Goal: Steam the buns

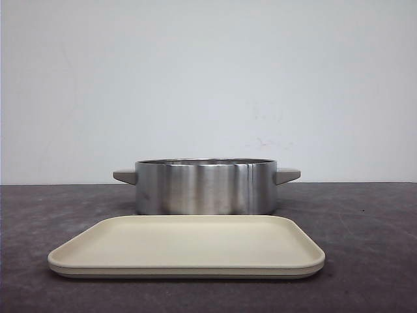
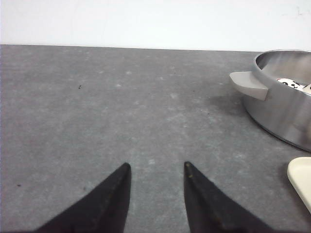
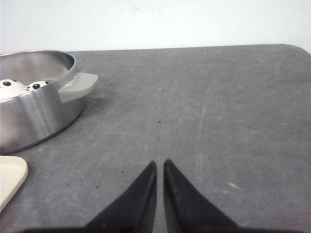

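A round steel steamer pot (image 1: 205, 188) with grey side handles stands at the middle of the table. White panda-faced buns sit inside it; two show in the right wrist view (image 3: 24, 87) and one over the rim in the left wrist view (image 2: 291, 84). They are hidden by the pot wall in the front view. My left gripper (image 2: 157, 166) is open and empty over bare table to the left of the pot. My right gripper (image 3: 160, 163) is shut and empty over bare table to the right of the pot. Neither gripper shows in the front view.
A cream rectangular tray (image 1: 187, 248) lies empty in front of the pot; its corners show in the left wrist view (image 2: 301, 179) and the right wrist view (image 3: 9, 177). The dark grey table (image 1: 365, 248) ends at a white wall behind.
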